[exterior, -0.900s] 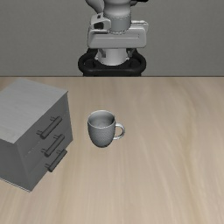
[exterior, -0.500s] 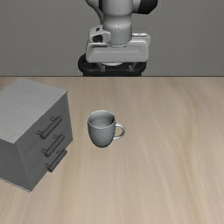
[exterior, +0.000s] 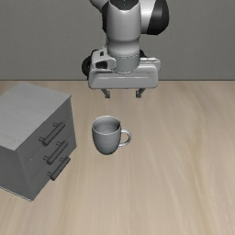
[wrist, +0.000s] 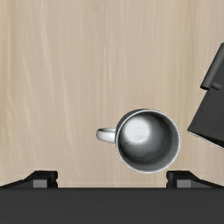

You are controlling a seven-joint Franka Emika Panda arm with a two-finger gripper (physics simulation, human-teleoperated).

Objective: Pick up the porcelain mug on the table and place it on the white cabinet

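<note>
Mug (exterior: 110,136) stands upright on the desk (exterior: 184,174), just beside the white cabinet (exterior: 32,138), handle turned away from it. Its position is unchanged over the last second. Against that earlier moment the arm (exterior: 128,32) is lower and farther forward, bringing the wrist above and a little behind the mug, with no contact. Judged as the approach; grasp, lift and placement are not yet begun. The hand points straight down. Jaws are wide apart and hold nothing. In the wrist view the mug's mouth (wrist: 147,140) lies just ahead of the fingertips (wrist: 40,179).
</note>
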